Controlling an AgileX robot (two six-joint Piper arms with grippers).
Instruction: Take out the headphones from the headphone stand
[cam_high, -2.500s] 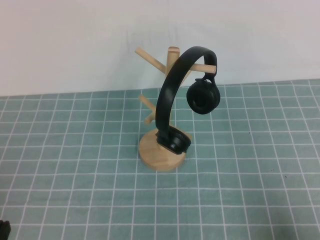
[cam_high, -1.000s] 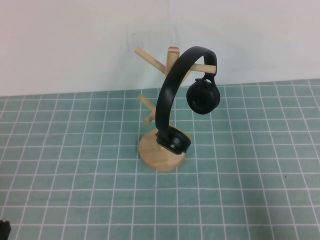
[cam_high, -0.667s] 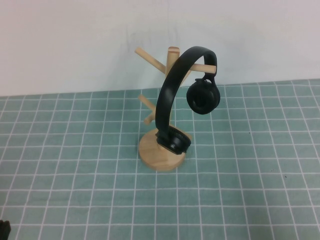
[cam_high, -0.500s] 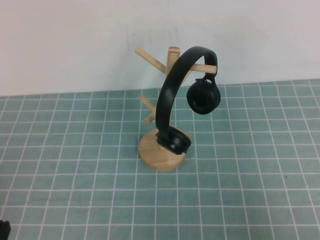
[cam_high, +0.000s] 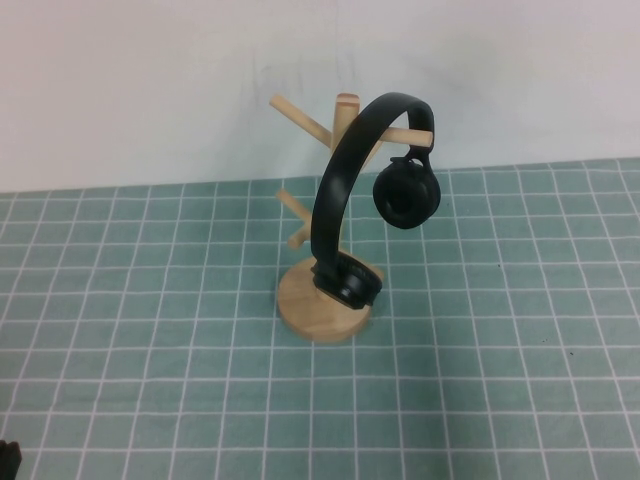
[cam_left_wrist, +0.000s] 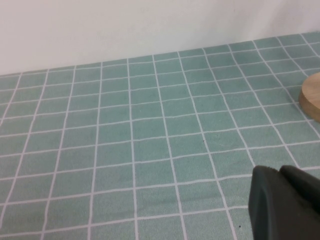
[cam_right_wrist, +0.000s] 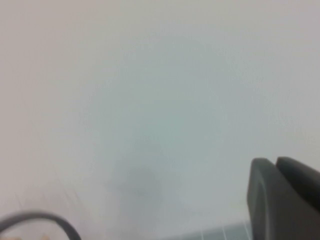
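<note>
The black headphones (cam_high: 345, 180) hang on the light wooden headphone stand (cam_high: 318, 300) at the middle of the table. The headband loops over an upper peg, one ear cup (cam_high: 406, 195) hangs free and the other (cam_high: 350, 282) rests at the round base. My left gripper (cam_left_wrist: 279, 170) is shut and empty, low over the mat at the near left, far from the stand; only a dark bit of it (cam_high: 8, 458) shows in the high view. My right gripper (cam_right_wrist: 275, 161) is shut and empty, raised and facing the white wall, outside the high view.
A green mat (cam_high: 150, 330) with a white grid covers the table, with a white wall (cam_high: 150, 80) behind it. The edge of the stand's base (cam_left_wrist: 312, 95) shows in the left wrist view. A thin dark arc (cam_right_wrist: 40, 222) shows in the right wrist view.
</note>
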